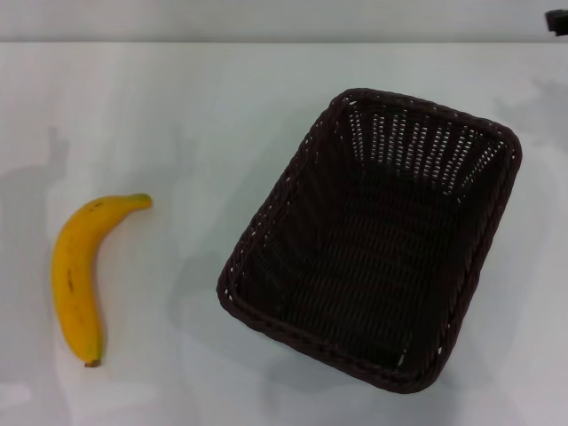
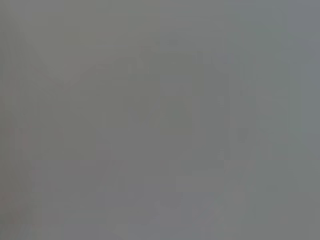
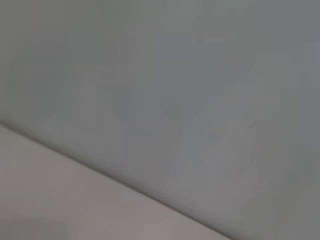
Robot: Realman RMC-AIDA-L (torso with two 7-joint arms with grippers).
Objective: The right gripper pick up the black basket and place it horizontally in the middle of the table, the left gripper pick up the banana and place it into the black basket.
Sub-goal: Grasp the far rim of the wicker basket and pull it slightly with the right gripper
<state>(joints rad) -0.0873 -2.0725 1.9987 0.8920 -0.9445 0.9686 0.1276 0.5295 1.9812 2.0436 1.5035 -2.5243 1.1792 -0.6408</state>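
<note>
Nothing done yet, by the look of it. Basket (image 1: pixel 373 240) sits right of centre on the surface (image 1: pixel 177 115), skewed, empty. Banana (image 1: pixel 78 275) lies well apart at the left, outside it. Neither gripper is in view, so their state is unknown. Left to do: square and centre the basket, then load the banana. Surface plain white; a pale wall runs behind it.

Only a small, blunt black part (image 1: pixel 557 20) shows, beyond the black basket's (image 1: pixel 373 355) far right corner; detail unreadable.
</note>
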